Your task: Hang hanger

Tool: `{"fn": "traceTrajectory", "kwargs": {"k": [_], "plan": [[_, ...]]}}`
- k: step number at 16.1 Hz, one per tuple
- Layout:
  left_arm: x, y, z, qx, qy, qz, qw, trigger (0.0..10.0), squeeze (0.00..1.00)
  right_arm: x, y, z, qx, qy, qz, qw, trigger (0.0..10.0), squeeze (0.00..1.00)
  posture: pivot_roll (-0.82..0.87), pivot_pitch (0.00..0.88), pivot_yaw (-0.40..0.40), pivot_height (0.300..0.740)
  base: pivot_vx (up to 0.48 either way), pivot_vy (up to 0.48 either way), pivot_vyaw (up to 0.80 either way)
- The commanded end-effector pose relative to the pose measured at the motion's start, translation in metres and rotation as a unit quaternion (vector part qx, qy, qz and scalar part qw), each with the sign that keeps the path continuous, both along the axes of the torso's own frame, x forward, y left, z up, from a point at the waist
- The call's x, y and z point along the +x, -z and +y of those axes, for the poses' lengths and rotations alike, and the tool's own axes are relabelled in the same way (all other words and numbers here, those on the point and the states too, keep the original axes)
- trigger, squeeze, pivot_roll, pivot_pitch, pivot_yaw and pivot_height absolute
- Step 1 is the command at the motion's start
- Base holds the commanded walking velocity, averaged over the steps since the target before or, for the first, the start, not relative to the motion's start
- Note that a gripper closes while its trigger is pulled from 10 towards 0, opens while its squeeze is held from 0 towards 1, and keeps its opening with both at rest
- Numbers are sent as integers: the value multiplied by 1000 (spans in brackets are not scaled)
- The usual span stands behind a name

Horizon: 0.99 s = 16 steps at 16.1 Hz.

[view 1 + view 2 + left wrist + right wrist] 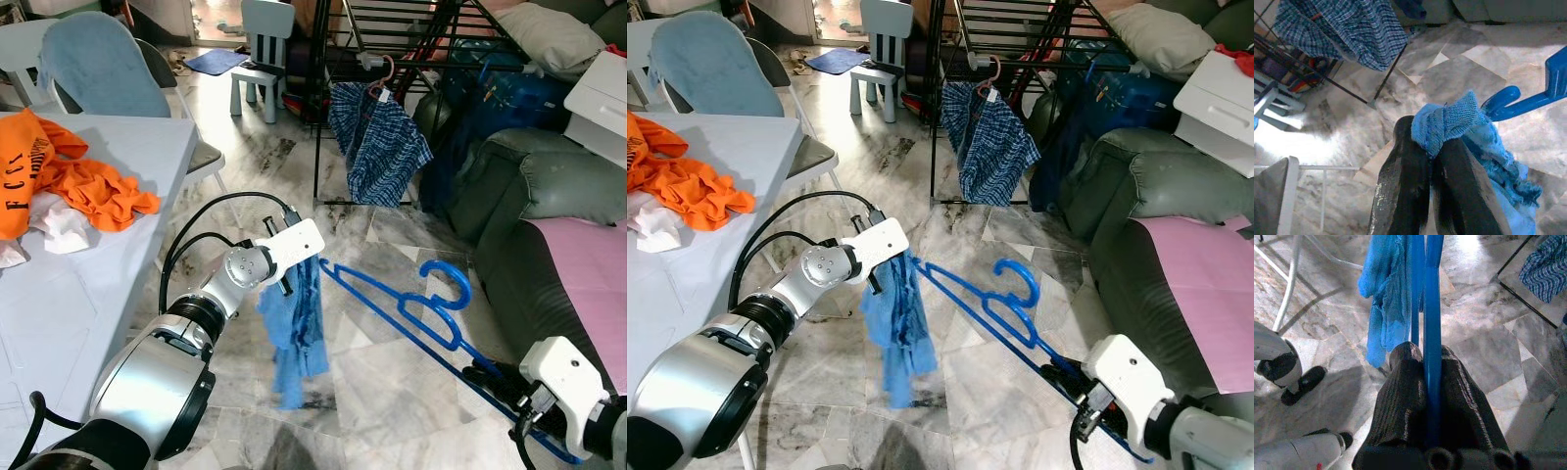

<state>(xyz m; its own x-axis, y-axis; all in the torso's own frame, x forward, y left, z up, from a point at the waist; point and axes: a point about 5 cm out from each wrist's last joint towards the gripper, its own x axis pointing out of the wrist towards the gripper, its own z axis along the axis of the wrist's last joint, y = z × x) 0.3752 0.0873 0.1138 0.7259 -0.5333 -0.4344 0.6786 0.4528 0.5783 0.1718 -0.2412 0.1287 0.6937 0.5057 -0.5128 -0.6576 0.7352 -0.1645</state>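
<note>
Left gripper [1432,152] is pinching the blue cloth [294,333]; right gripper [1425,382] is clamped on the blue hanger [411,313], above the marble floor [392,392].

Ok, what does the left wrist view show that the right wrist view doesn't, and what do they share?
Left wrist view alone: the left gripper shut on a bunched corner of the blue cloth, plus the tip of one of the hanger's arms beside it.

Right wrist view alone: the right gripper shut on the blue hanger, whose bars run away from it toward the hanging cloth, and a white table leg.

Both share: the blue cloth, the blue hanger, the marble floor, and the plaid garment hanging on the black drying rack.
</note>
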Motion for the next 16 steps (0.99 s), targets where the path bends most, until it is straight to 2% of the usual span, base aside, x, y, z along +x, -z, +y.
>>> {"fn": "traceTrajectory", "kwargs": {"k": [1,4,6,8,10,12,16], "plan": [[4,-11,-3,-3,10,-13,1000,10000,0,1,-2,0,-4,1,-8,1000,10000,0,-11,0,-82,740,0,0,0],[4,-12,-2,-7,16,-16,1000,10000,0,3,2,-1,-4,5,-9,1000,10000,0,-8,0,-84,740,0,0,0],[5,-12,0,-22,-6,1,1000,10000,0,2,0,0,-1,4,-11,1000,10000,0,-5,0,-85,740,0,0,0],[9,-10,7,-51,-75,18,996,10000,0,0,-3,1,4,-2,-9,1000,10000,0,-14,0,-82,740,0,0,0],[8,-8,2,-102,-99,57,988,10000,0,-3,-3,5,11,-10,-3,1000,10000,0,-16,0,-80,740,0,0,0],[5,-5,-7,-142,-93,92,981,10000,0,-3,1,10,17,-15,0,1000,10000,0,-16,0,-80,740,0,0,0],[3,-3,-11,-160,-98,117,975,10000,0,-1,6,18,23,-24,5,999,10000,0,-7,0,-79,740,0,0,0]]}}
